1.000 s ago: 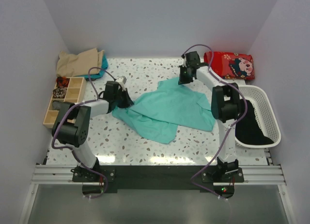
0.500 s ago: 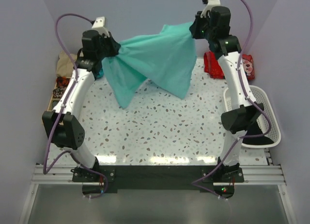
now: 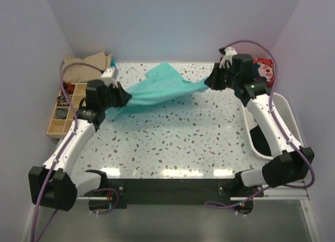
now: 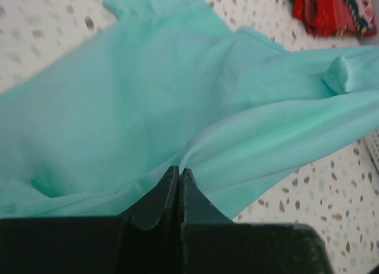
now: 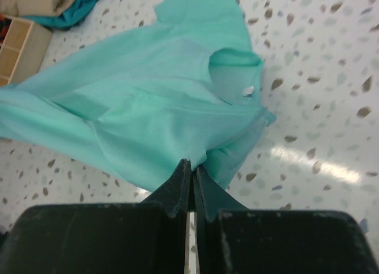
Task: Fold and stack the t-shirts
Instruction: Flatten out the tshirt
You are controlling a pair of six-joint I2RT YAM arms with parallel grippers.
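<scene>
the teal t-shirt (image 3: 157, 88) is stretched out in a long band across the upper middle of the overhead view, held up between the two arms over the far half of the speckled table (image 3: 178, 142). its loose cloth spreads toward the back edge; whether that part touches the tabletop cannot be told. the left gripper (image 3: 123, 98) holds the band's left end, and in its wrist view the fingers (image 4: 169, 194) are pressed together on a fold of the teal cloth. the right gripper (image 3: 212, 81) holds the right end, and its wrist view shows its jaws likewise clamped on bunched fabric, with the collar opening just beyond them. farther out, a tan garment (image 3: 84, 66) lies heaped in the upper left corner, with a wooden compartment box (image 3: 65, 108) just below it at the left edge. a red patterned cloth (image 3: 261, 69) sits at the upper right behind the right arm. a white basket (image 3: 285, 122) at the right edge has something black (image 3: 257, 140) inside it.
</scene>
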